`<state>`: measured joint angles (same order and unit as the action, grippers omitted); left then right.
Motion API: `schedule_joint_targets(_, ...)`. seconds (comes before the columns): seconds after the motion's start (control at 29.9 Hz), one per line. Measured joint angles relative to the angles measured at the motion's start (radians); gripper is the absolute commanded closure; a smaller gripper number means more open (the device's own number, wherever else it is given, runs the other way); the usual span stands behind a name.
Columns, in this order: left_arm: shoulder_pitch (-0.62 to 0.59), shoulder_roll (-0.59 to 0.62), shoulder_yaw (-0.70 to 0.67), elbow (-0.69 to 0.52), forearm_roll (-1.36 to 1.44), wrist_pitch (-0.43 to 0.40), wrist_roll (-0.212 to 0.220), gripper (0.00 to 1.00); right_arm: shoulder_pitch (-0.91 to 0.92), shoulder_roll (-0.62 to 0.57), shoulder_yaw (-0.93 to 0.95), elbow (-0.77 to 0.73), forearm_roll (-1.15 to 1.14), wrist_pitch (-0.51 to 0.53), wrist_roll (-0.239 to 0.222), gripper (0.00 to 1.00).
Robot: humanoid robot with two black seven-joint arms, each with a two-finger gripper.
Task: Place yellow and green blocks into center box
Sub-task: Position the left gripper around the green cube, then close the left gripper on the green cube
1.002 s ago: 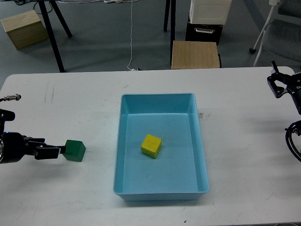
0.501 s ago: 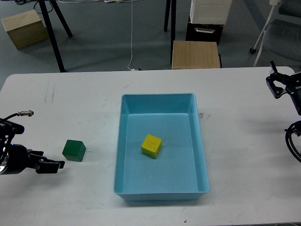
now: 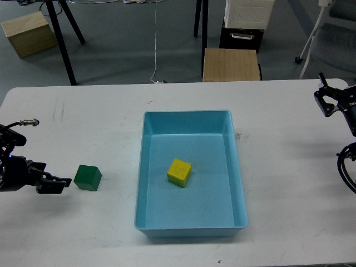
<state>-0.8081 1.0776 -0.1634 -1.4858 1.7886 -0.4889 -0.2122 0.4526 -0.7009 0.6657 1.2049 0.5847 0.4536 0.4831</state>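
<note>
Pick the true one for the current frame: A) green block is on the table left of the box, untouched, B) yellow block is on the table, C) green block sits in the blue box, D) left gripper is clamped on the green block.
A: the green block rests on the table left of the blue box, with the left gripper just short of it.

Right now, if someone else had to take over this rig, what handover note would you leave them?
Left claw: low over the white table, just left of the small green cube, apart from it, holding nothing; open or shut unclear.
Right claw: parked at the table's far right edge, empty, looks open.
Done: small yellow cube lies inside the light blue rectangular box at centre.
Left: grasp the green cube and drop it in the box.
</note>
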Motion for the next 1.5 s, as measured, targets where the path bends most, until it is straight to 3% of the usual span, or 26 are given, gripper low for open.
schedule_joint_targets(0.73, -0.028, 0.002, 0.024, -0.077, 0.072, 0.0, 0.018, 0.0, -0.002, 0.0, 0.0, -0.007, -0.022, 0.001, -0.001, 0.01)
schedule_joint_targets(1.0, -0.055, -0.096, 0.02, -0.084, 0.132, 0.0, 0.017, 0.0, -0.004, -0.019, -0.001, -0.007, -0.022, 0.001, -0.001, 0.01)
schedule_joint_targets(1.5, -0.042, -0.154, 0.027, -0.058, 0.272, 0.0, 0.017, 0.0, -0.02, -0.033, 0.001, -0.001, -0.022, 0.002, -0.002, 0.01)
